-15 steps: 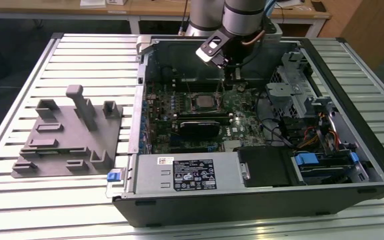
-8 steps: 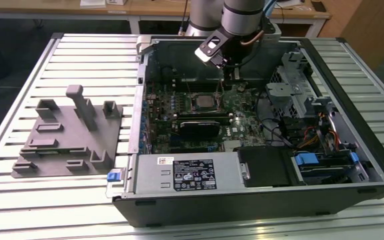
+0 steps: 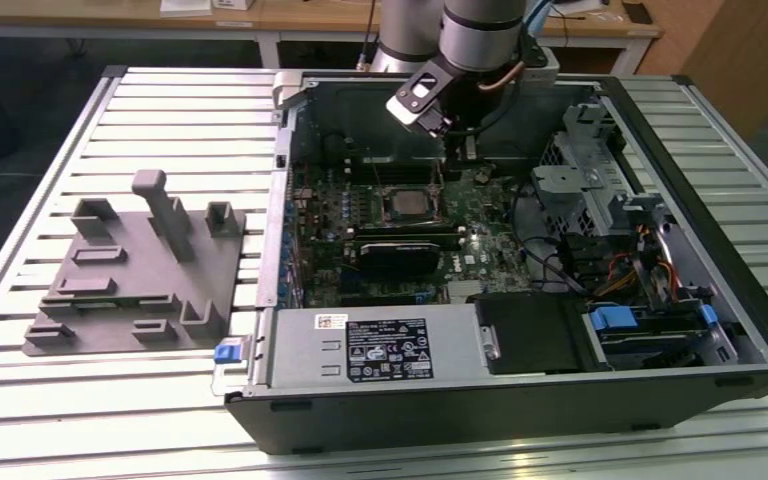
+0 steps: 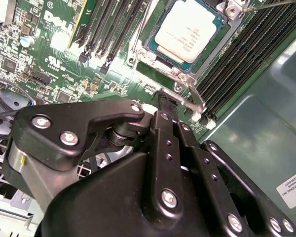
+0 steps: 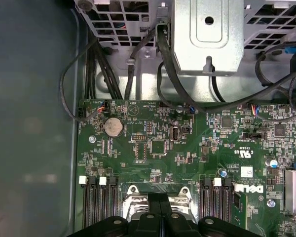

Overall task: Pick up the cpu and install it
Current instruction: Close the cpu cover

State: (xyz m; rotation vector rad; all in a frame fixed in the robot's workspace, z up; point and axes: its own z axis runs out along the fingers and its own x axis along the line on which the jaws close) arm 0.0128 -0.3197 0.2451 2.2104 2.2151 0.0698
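Already find the chip (image 4: 190, 29) lying flat in its socket (image 4: 160, 63) on the green board (image 4: 64, 54), silvery top up, a darker rim around it. See the chip (image 3: 404, 205) in the exterior view too, about mid-board inside the open computer case (image 3: 491, 420).

Find the claw (image 4: 164, 98) just beside the socket's edge, by a metal bracket, apart from the chip; cannot tell whether it touches the bracket. Read its fingers (image 4: 168, 123) as drawn together with nothing between them. See the claw (image 5: 160, 200) likewise in the first wrist view, tips pressed side by side, memory slots (image 5: 96, 207) on either side.

Spot the case on the slatted bench (image 3: 171, 100), toward the exterior view's right, with the arm (image 3: 484, 30) reaching in from the far edge. Note a grey tray (image 3: 117, 300) beside the case, near the bench edge at the exterior view's left.
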